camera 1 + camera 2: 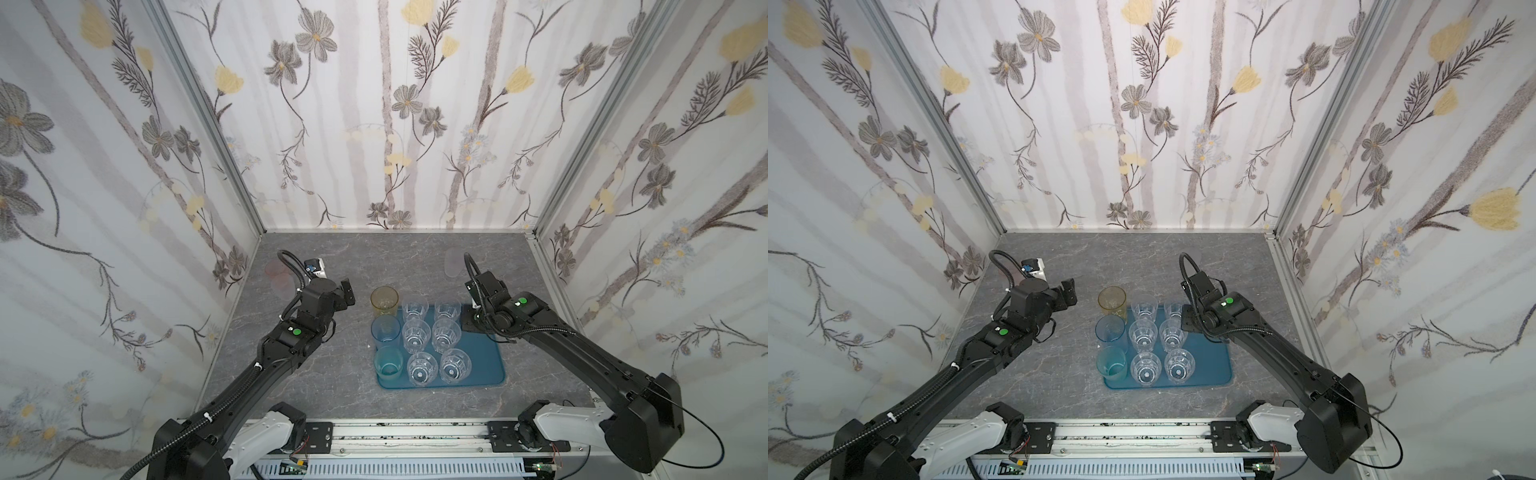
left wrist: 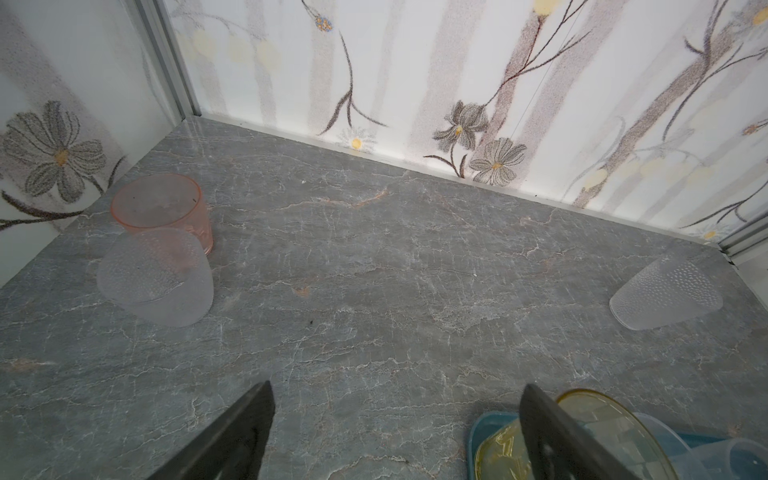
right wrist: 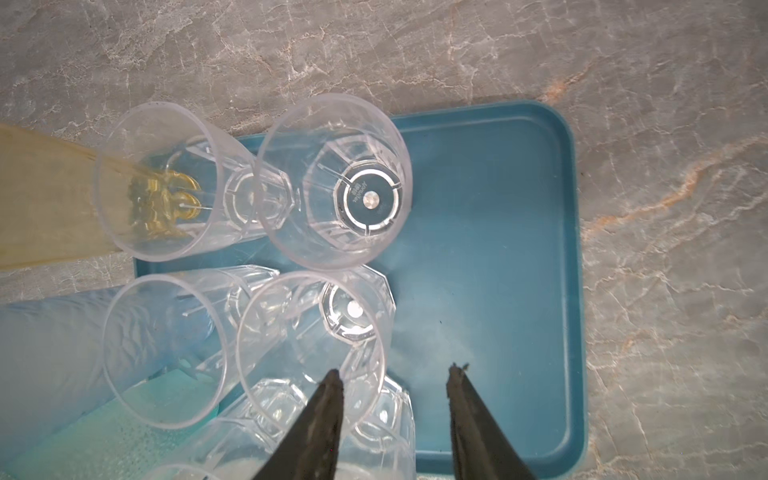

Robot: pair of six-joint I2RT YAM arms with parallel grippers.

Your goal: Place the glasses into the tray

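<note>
1. Count, twelve tumblers. Six clear faceted plastic tumblers point(image 1: 422, 368) stand upright, two by three, touching or nearly so.
2. One amber-yellow see-through tumbler point(image 1: 384, 301), one light blue see-through tumbler point(image 1: 385, 330) and one teal see-through tumbler point(image 1: 388, 365) form a column at 9 o'clock of the clear block. Amber is at the far end, teal at the near end.
3. All nine sit on one flat rectangular teal-blue plastic tray point(image 1: 486, 365). They fill its 9 o'clock side and its 3 o'clock strip is bare. The amber one is at the far-left corner; in the left wrist view its base appears inside the rim.
4. On the grey marble-pattern table point(image 1: 332, 374) are three more. One pink see-through tumbler point(image 2: 162, 208) is just beside a frosted whitish dimpled tumbler point(image 2: 156, 276), at 10 o'clock of the tray by the side wall. A second frosted dimpled tumbler point(image 2: 665, 291) stands alone at 12 o'clock.
5. The left arm reaches forward, its wrist at 9 o'clock of the tray. The left gripper point(image 2: 397, 388) is spread wide and empty, one finger close by the amber tumbler.
6. The right arm's wrist bends down over the tray's 1 o'clock corner. The right gripper point(image 3: 395, 374) points down, jaws parted over bare tray, grasping nothing. One finger overlaps a clear tumbler's rim in the right wrist view; I cannot tell whether it touches.
</note>
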